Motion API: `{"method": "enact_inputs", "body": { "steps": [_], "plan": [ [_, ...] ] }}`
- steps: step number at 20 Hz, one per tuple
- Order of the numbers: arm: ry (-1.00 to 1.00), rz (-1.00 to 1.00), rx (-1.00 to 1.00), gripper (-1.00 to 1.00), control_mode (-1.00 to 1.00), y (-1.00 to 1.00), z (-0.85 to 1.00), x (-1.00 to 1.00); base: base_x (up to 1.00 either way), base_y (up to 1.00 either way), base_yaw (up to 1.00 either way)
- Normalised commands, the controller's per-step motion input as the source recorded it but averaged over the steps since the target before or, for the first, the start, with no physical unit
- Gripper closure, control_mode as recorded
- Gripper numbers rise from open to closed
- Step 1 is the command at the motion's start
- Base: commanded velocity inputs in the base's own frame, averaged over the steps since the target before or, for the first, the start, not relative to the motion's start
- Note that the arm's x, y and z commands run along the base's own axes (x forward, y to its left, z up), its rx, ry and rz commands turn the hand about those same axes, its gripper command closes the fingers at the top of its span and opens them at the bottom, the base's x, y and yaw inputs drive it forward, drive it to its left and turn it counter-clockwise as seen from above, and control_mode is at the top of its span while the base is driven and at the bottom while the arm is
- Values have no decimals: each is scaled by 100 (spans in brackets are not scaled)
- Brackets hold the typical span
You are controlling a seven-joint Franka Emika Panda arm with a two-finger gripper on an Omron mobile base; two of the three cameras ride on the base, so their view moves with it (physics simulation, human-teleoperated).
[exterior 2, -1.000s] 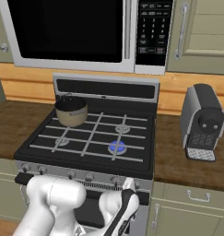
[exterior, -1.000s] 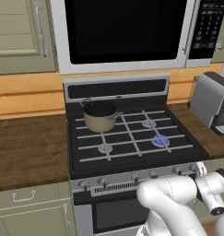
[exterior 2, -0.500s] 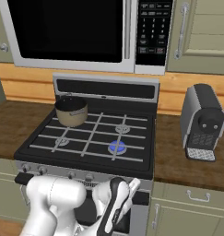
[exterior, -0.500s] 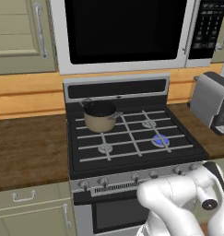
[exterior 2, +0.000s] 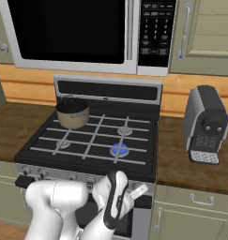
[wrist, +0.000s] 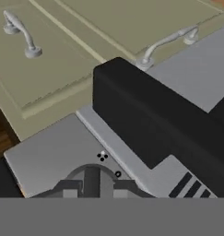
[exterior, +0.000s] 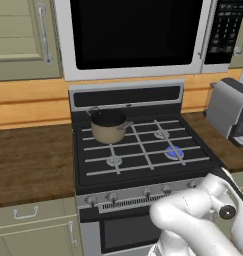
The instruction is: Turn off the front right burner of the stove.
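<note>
- The front right burner [exterior: 174, 151] glows blue under the grate bars, so I judge that the flame is on and the main step of the task is not yet done.
- This burner sits at the front right of the stove [exterior: 143, 145], near the silver front panel, and it shows also in the right base view [exterior 2: 118, 149] as a blue ring.
- The other three burners look grey with no glow; on the back left one stands a small pot [exterior: 109, 125].
- The round knobs [exterior: 145, 192] are in a row on the silver panel below the cooktop; in the left base view the white arm covers the right end of this row, so I cannot see the knob that belongs to the lit burner.
- The hand [exterior 2: 134, 191] is low in front of the stove, near the right end of the front panel, a little under the cooktop edge.
- Whether its fingers are apart or together, I cannot tell; no picture shows the tips clearly.
- The hand view looks at the black oven handle [wrist: 155, 124] and a cabinet pull [wrist: 166, 41], and also at a knob, so I think the hand is aligned with the knob now.
- What is left, as I judge: to take the right knob, and turn it until the blue glow goes out.
- Beside the stove on the tabletop [exterior 2: 186, 161] stands a grey coffee machine [exterior 2: 207, 124], well apart from the hand.
</note>
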Motion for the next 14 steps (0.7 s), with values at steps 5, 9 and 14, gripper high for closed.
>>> {"method": "enact_inputs", "body": {
  "steps": [5,9,14],
  "plan": [
    [0,-24,70,100,-100,-31,0,0,0,0,0],
    [0,-27,72,100,-100,-39,0,0,0,0,0],
    [0,-31,73,100,-100,-51,0,-6,0,0,0]
  ]
}}
